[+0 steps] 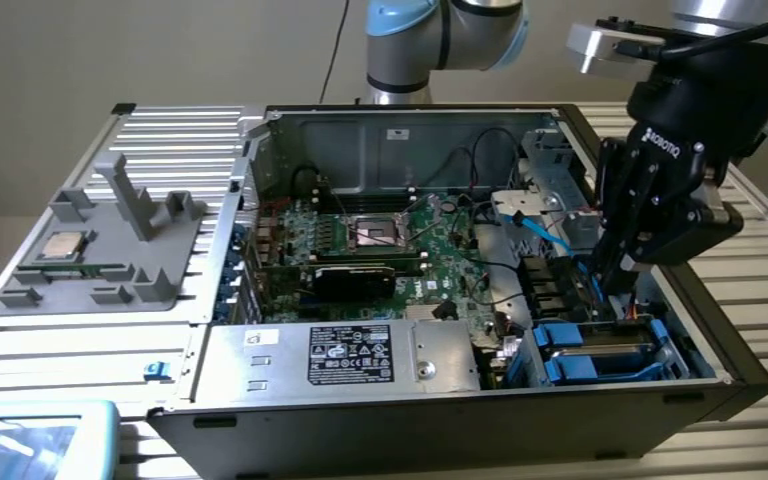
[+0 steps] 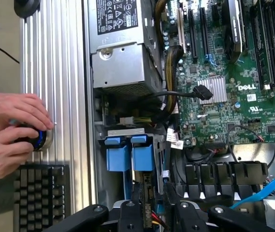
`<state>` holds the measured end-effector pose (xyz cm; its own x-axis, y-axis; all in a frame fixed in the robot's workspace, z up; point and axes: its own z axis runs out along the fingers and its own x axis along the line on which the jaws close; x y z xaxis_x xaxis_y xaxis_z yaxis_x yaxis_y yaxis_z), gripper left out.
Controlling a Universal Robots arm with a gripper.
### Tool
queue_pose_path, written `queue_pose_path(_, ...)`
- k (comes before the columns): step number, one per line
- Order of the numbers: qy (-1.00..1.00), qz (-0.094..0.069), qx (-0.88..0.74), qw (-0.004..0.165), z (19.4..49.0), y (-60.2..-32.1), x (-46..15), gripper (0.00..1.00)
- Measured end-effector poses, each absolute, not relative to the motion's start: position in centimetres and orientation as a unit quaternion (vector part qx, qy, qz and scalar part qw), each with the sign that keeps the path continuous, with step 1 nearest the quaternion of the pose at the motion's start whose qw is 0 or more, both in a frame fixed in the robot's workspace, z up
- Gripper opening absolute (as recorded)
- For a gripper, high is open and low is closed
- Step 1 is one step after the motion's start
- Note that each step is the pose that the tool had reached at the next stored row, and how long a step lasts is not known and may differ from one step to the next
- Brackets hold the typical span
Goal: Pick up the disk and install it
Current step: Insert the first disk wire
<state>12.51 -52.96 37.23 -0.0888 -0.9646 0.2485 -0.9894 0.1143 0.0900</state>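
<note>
claw down in the drive bay

the claw (image 1: 607,290) reaches into the corner of the open computer case (image 1: 357,125), just above the disk (image 1: 600,352), which sits in its blue bracket in the bay. whether the fingers are gripping it i cannot tell. this looks like the seating step; a careful, straight press seems called for. the case lies on a ribbed metal table (image 1: 91,340). a person's hands (image 2: 11,133) hold a knob beside a keyboard (image 2: 40,193).
</note>
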Motion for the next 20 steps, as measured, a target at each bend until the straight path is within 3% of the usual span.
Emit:
queue_pose_path(14,-0.737,0.041,0.665,0.115,36.50,-52.97,12.51,0.31)
queue_pose_path(15,-0.737,0.040,0.665,0.114,36.50,-52.97,12.51,0.29)
queue_pose_path(17,-0.737,0.037,0.666,0.112,36.49,-52.98,12.51,0.16)
queue_pose_path(20,-0.737,0.035,0.666,0.110,36.49,-53.00,12.51,0.16)
